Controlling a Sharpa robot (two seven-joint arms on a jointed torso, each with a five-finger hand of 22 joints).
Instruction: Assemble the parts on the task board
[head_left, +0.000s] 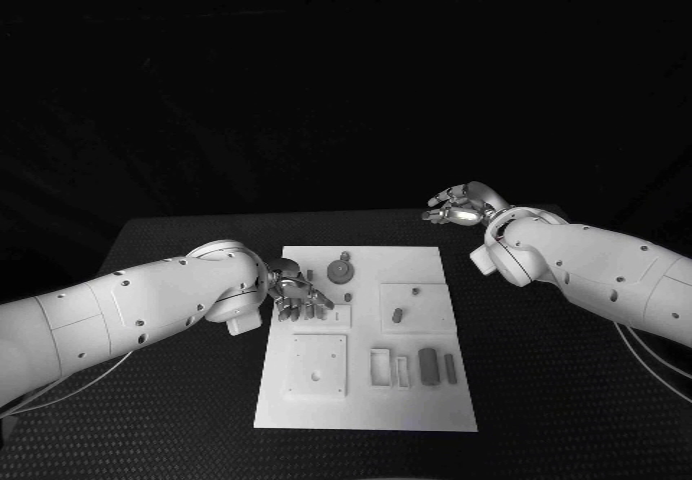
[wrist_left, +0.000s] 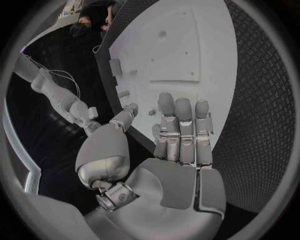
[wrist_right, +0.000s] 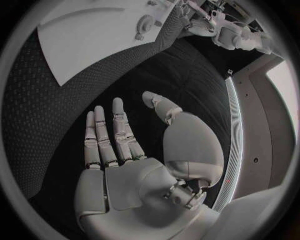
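1. Black tabletop (head_left: 173, 440) carries the white board (head_left: 368, 400) at its middle, small parts (head_left: 428, 364) lying on it.
2. Left hand (head_left: 296, 292) hovers at the board's left edge, fingers apart, holding nothing.
3. Right hand (head_left: 460, 205) hangs near the tabletop's far right corner, fingers spread, empty.

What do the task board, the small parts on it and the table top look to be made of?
Task board: smooth matte white sheet with recesses, probably plastic. Parts, e.g. the round part: dull grey, likely plastic, though metal cannot be ruled out. Table: black surface with a fine woven-looking dotted texture, perhaps a rubber or fabric mat.
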